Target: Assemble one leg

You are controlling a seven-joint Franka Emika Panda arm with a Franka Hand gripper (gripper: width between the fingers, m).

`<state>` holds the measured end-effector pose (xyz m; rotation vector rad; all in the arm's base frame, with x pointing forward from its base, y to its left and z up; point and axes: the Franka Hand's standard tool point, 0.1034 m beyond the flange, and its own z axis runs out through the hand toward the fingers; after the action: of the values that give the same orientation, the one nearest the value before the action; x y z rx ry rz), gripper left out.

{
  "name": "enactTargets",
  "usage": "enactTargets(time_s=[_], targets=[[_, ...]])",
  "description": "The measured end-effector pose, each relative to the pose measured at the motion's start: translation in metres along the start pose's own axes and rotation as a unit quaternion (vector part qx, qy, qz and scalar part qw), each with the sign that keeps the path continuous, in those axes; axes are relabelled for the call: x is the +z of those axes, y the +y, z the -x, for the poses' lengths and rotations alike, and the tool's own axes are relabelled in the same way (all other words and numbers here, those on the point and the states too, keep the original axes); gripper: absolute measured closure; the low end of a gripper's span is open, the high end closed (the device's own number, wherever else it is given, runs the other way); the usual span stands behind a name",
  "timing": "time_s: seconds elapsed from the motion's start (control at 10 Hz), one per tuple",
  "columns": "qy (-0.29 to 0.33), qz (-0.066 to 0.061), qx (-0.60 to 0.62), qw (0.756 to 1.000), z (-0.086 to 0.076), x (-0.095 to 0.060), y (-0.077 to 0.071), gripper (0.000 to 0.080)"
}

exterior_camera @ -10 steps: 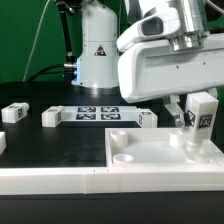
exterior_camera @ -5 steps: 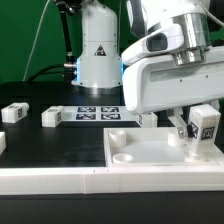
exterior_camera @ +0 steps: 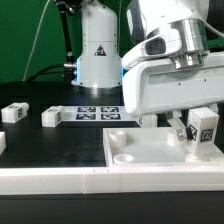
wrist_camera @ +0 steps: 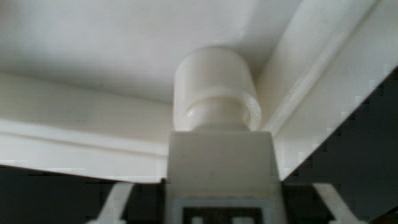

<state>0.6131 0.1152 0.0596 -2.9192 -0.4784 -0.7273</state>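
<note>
the arm point(exterior_camera: 165, 70) fills the exterior view's right half, bent down over the black table point(exterior_camera: 50, 142). below it the white panel point(exterior_camera: 150, 148) lies flat along the near edge, with two round sockets point(exterior_camera: 125, 157) showing at its end toward the exterior view's left. behind the panel, the marker board point(exterior_camera: 97, 112) lies flat in front of the arm's base. the gripper point(exterior_camera: 197, 133) hangs over the panel's corner at the exterior view's right, and its fingers point(wrist_camera: 118, 204) are closed against two opposite sides of the leg point(exterior_camera: 206, 127), holding it upright with its tag point(exterior_camera: 208, 121) toward the camera. in the wrist view the leg point(wrist_camera: 221, 160) points its rounded peg point(wrist_camera: 217, 85) at the panel's inner corner (whether the peg touches the panel i cannot tell). three spare legs point(exterior_camera: 14, 113) lie on the table, two well apart to the exterior view's left of the marker board and one point(exterior_camera: 148, 120) just behind the panel's far edge.
</note>
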Motion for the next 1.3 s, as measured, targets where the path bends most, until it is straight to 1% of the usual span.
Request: enactTargets(time_s=[0.2,0.4,0.5,0.6,0.7,0.8,0.9,1.3], targets=[[0.010,0.005,-0.002,1.000,0.0041,-0.0018,0.0002,0.0509],[0.010,0.005,-0.002,1.000,0.0041,-0.0019,0.0004,0.0509],[0.010,0.005,-0.002,1.000,0.0041,-0.0019,0.0004,0.0397],[0.010,0.005,-0.001,1.000,0.0041,-0.0019,0.0004,0.0262],[0.010,0.005,-0.001,1.000,0.0041,-0.0019,0.0005,0.0262],[0.010,0.005,-0.001,1.000,0.0041,-0.0019,0.0005,0.0174],[0.010,0.005,-0.001,1.000,0.0041,-0.0019,0.0005,0.0157],[0.010,0.006,-0.001,1.000,0.0032,-0.0029,0.0011,0.0150]])
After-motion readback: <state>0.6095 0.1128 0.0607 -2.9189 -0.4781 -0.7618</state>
